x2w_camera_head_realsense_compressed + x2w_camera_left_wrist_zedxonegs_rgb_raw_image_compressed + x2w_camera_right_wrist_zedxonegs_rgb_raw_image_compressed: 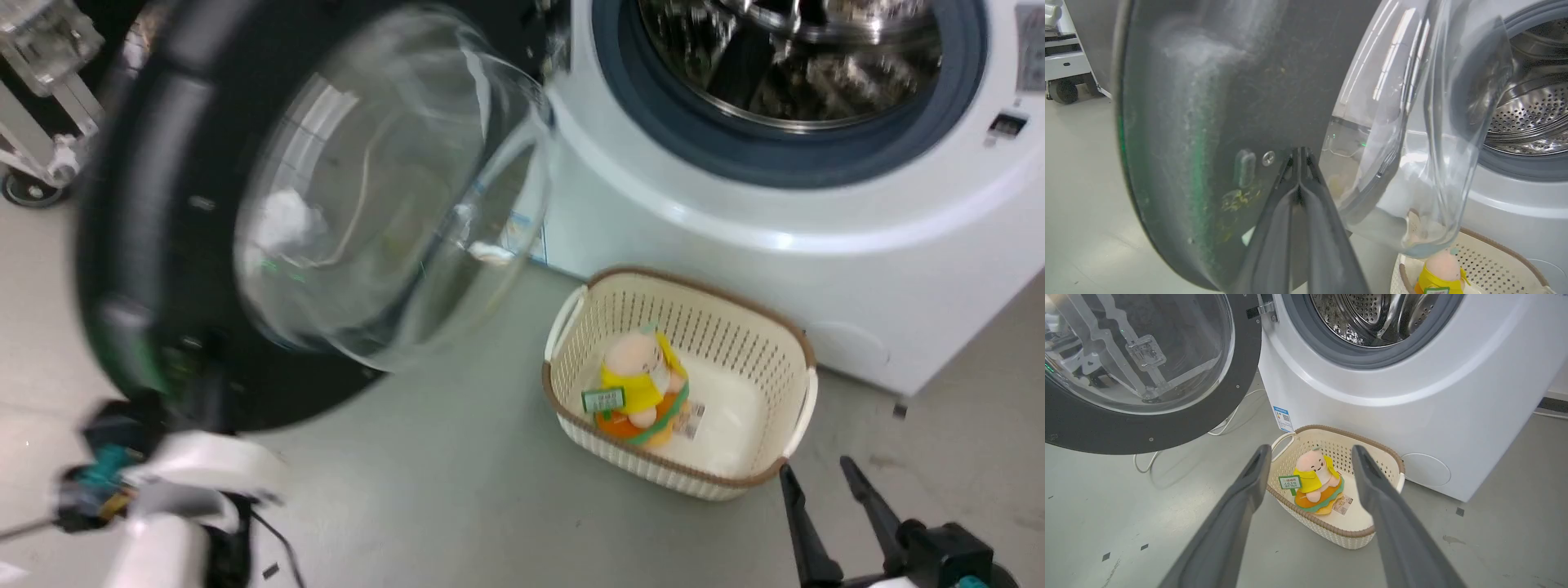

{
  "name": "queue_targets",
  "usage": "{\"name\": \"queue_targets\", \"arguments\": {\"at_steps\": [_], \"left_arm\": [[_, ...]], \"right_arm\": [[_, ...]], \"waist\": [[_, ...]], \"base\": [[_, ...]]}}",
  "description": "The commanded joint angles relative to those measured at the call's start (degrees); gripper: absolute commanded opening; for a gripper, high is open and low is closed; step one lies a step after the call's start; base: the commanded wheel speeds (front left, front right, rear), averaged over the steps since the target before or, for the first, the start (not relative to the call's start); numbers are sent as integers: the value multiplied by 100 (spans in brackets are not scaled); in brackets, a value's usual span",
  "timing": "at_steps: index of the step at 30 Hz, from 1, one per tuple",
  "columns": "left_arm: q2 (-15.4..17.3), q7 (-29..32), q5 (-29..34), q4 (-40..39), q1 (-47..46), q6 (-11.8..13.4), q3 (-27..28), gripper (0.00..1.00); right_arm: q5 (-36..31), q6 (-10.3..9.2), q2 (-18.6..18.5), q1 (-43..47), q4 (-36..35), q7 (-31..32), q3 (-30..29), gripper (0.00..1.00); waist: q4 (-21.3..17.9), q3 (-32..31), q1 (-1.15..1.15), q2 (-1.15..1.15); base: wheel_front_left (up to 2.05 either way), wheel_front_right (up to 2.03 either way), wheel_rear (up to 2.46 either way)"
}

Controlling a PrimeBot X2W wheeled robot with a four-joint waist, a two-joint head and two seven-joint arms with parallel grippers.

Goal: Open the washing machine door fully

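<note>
The washing machine door stands swung out to the left of the white washing machine, its clear glass bowl bulging toward the drum. In the left wrist view my left gripper is shut, its tips pressed against the door's dark inner face next to a screw. My left forearm shows blurred below the door's lower rim. My right gripper hangs open over the floor, apart from the door and the machine, with nothing between its fingers.
A cream perforated basket with a plush toy sits on the floor in front of the machine, just beyond my right gripper. A wheeled cart stands behind the door at the far left. A white cable lies under the door.
</note>
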Motion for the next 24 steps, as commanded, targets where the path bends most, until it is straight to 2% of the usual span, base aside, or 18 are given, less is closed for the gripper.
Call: {"name": "queue_targets", "arguments": {"at_steps": [1, 11, 14, 15, 24], "left_arm": [[124, -30, -74, 93, -215, 3, 200, 0], [780, -30, -403, 999, -1255, -194, 1234, 0], [914, -30, -421, 1282, -1521, -279, 1420, 0], [1000, -30, -387, 1521, -1716, -376, 1563, 0], [892, -30, 121, 1608, -1724, -605, 1661, 0]], "right_arm": [[-56, 5, -45, -92, -86, 42, -40, 100], [-147, 5, -295, -240, -565, 339, -213, 100], [-154, 5, -339, -242, -674, 400, -256, 100], [-158, 5, -371, -238, -755, 441, -286, 100], [-116, 5, -340, -257, -688, 425, -265, 100]], "waist": [[-107, 343, -1, 0], [-254, 1092, -1, 0], [-248, 1213, -1, 0], [-236, 1288, -1, 0], [-232, 1087, -1, 0]], "base": [[0, 0, 0], [0, 0, 0], [0, 0, 0], [0, 0, 0], [0, 0, 0]]}}
